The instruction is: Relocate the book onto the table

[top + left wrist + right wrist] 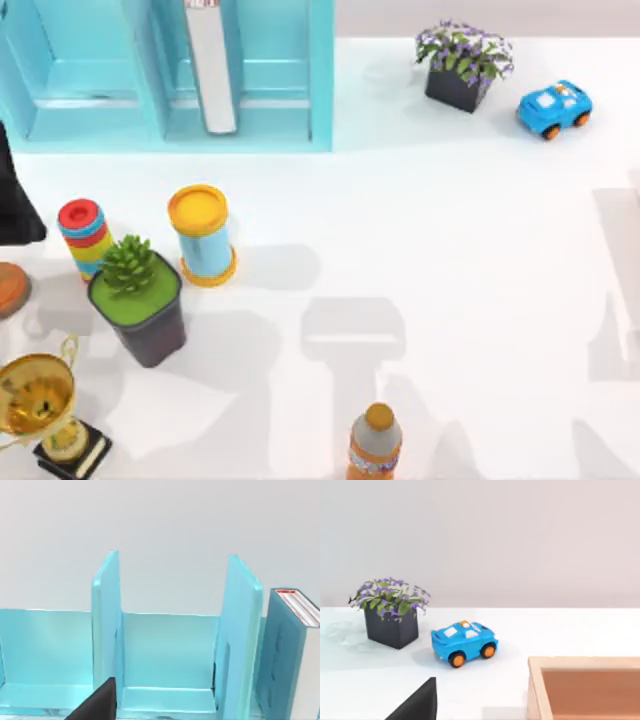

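The book (212,65) stands upright in the shelf (290,110) at the back of the surface (450,260), in the bay on the shelf's right half, page edges facing out. From the left wrist view the book (290,655) sits just past a shelf divider (239,640), teal cover toward the camera, red mark at the top of its spine.

The left arm (15,195) is at the left edge of the top view, and its wrist camera looks straight into the shelf, so I judge it the one lining up. A dark bit of the left tool (97,705) pokes in low; whether it is open or closed, I cannot tell. Same for the right tool (417,702), which faces the flower pot (390,615) and toy car (464,642) and looks parked.

To do this well, the left tool should shift toward the book, come in level, and clamp across the covers. Then draw straight out, clear of the dividers. The can (203,235) and plant (135,300) stand in front, so pick a bare landing spot.
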Controlling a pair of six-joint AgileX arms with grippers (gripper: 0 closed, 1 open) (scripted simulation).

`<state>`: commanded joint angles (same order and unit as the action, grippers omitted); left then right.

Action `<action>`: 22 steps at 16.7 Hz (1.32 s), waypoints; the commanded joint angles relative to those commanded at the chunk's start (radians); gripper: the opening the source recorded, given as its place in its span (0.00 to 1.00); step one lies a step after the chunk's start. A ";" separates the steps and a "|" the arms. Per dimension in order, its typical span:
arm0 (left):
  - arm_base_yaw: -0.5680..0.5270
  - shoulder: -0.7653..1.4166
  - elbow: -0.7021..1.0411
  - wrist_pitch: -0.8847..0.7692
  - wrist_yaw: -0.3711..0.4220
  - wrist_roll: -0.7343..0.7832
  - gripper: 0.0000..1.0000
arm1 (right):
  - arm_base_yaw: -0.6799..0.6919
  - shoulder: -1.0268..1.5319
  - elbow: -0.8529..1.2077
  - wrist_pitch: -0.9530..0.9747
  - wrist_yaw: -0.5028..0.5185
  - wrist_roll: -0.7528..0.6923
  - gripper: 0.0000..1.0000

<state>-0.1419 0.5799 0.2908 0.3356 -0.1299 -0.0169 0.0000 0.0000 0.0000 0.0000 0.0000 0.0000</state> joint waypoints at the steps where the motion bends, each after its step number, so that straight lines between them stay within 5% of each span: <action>1: -0.023 0.113 0.041 0.047 -0.020 -0.002 1.00 | 0.000 0.000 0.000 0.000 0.000 0.000 1.00; 12: -0.270 1.268 0.468 0.530 -0.207 -0.036 1.00 | 0.000 0.000 0.000 0.000 0.000 0.000 1.00; 22: -0.299 1.442 0.546 0.633 -0.239 -0.046 1.00 | 0.000 0.000 0.000 0.000 0.000 0.000 1.00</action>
<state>-0.4410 2.0220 0.8367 0.9682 -0.3685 -0.0628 0.0000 0.0000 0.0000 0.0000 0.0000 0.0000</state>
